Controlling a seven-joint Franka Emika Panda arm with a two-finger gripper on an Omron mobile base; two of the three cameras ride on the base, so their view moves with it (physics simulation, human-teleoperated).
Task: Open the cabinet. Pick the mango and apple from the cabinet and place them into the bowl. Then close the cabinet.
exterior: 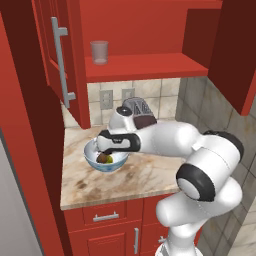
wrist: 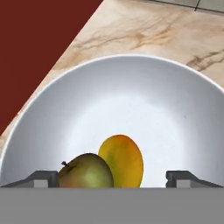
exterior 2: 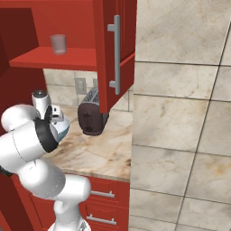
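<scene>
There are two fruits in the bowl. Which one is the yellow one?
The mango. It is the oval, yellow-orange fruit in the bowl, and it touches the apple, which is rounder, darker greenish-brown, and has a tiny stem on top.

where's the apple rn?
In the bowl on the counter, touching the mango. The hand view shows the apple low in the bowl, between the open gripper tips.

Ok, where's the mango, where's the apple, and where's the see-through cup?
mango [wrist: 123, 159]: hand view, middle of its yellow-orange skin, inside the bowl.
apple [wrist: 86, 173]: hand view, its rounded top, just below the stem.
glass cup [exterior: 99, 52]: left base view, middle of its side, on the cabinet shelf.
</scene>
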